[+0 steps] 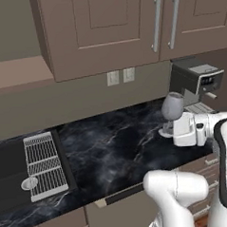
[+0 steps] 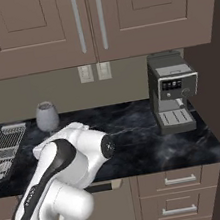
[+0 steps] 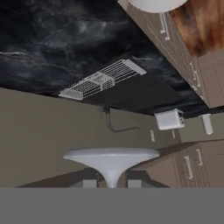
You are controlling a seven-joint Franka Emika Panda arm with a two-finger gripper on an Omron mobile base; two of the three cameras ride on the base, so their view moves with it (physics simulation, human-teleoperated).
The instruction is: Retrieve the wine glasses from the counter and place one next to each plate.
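One wine glass (image 1: 172, 107) stands upright in the air just above the counter (image 1: 113, 148), well to the left of the coffee machine. My gripper (image 1: 169, 129) is shut on its thin stem, reaching in from the right. The right base view has the glass bowl (image 2: 46, 116) rising above my arm over the counter (image 2: 138, 143). The hand view is rolled upside down. In it the glass's round foot (image 3: 111, 157) spreads just beyond my gripper (image 3: 111, 183), with the stem between the fingertips (image 3: 89, 183). The plates are out of view.
A ribbed grey drainer (image 1: 44, 162) (image 2: 6, 142) (image 3: 103, 78) lies at the counter's left end with a small round pale thing (image 1: 29, 183) on it. A coffee machine (image 1: 196, 81) (image 2: 172, 91) stands at the right end. Wall cabinets (image 1: 105, 25) hang overhead.
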